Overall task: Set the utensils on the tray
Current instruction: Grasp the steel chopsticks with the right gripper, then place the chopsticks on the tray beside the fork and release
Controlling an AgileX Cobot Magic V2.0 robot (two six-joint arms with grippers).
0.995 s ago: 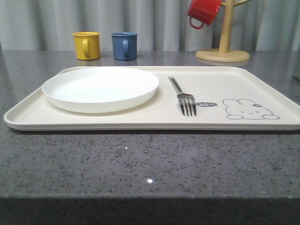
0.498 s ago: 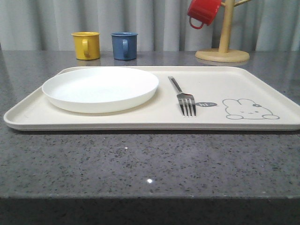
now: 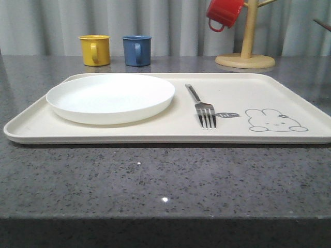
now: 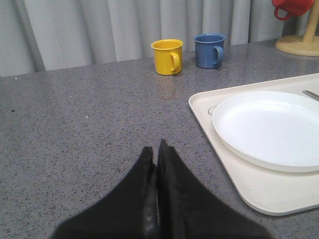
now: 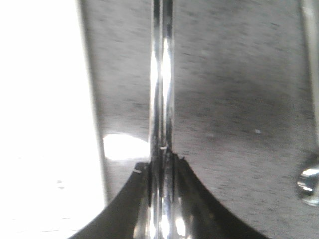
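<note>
Tray point(image 3: 243, 132): cream, lying on the grey counter point(image 3: 155, 181); rabbit drawing at its right end
Plate point(image 3: 110, 97): white, sitting on the tray's left half
Fork point(image 3: 202, 107): on the tray just right of the plate, prongs toward the camera
Chopsticks point(image 5: 162, 74): shiny metal pair, pinched between the right gripper's point(image 5: 162, 164) fingers, above the counter beside the tray's edge
Spoon point(image 5: 310, 99): lying on the counter near the chopsticks
Left gripper point(image 4: 156, 154): fingers pressed together, nothing between them; over bare counter, off the tray's left side
Behind: yellow mug point(image 3: 95, 49) and blue mug point(image 3: 137, 49) side by side; red mug point(image 3: 224, 13) hanging on a wooden stand point(image 3: 246, 46)
</note>
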